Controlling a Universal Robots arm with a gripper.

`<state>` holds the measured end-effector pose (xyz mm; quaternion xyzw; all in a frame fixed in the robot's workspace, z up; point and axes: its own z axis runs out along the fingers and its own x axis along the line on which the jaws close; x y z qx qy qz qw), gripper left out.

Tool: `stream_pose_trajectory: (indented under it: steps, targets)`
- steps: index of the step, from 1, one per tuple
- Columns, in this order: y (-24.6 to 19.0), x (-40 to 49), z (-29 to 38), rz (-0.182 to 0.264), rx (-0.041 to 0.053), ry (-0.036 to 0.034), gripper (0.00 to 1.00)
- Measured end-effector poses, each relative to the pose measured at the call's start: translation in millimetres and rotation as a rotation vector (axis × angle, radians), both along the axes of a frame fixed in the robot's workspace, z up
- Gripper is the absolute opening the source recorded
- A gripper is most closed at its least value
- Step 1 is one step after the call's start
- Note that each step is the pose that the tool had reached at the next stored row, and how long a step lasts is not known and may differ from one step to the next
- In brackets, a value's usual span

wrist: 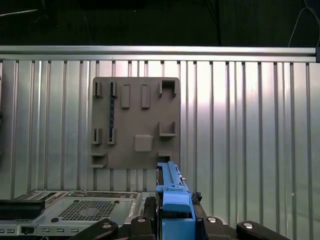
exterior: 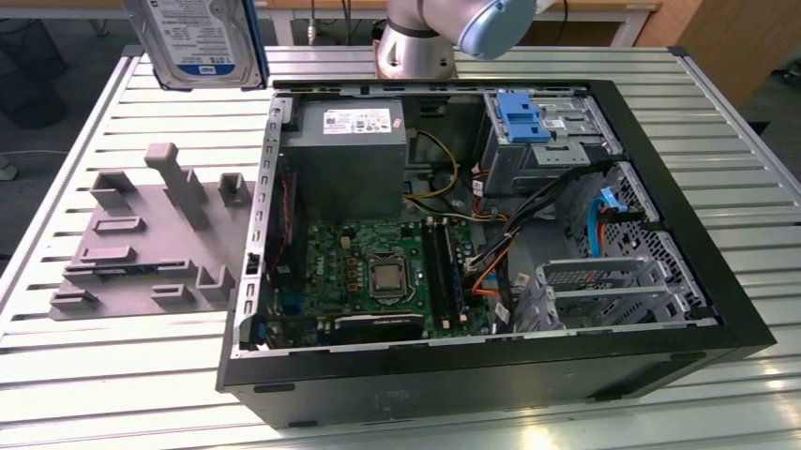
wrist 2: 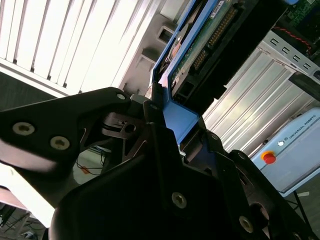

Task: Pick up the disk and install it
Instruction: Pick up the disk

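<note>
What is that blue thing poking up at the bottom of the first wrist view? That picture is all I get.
Observer: A side rail of the disk. In the exterior view the disk hangs in the air, clear of the table, label facing the camera.
Operator: Is anything holding it?
Observer: Yes. In the second wrist view the gripper is clamped on that blue rail.
Operator: What's beside the grey board I see?
Observer: An open computer case, on the exterior view's right of the board, with a bare blue bracket in a drive bay.
</note>
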<state>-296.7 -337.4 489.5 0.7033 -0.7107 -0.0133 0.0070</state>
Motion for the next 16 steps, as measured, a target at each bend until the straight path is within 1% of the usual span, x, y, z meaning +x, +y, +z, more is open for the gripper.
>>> stream_pose_trajectory:
  steps: [11,16]
  targets:
    - [-11.8,0.0,0.0,0.0,-0.0058,0.0001,0.37]
    - [-15.5,0.1,0.0,0.0,-0.0099,0.0,0.37]
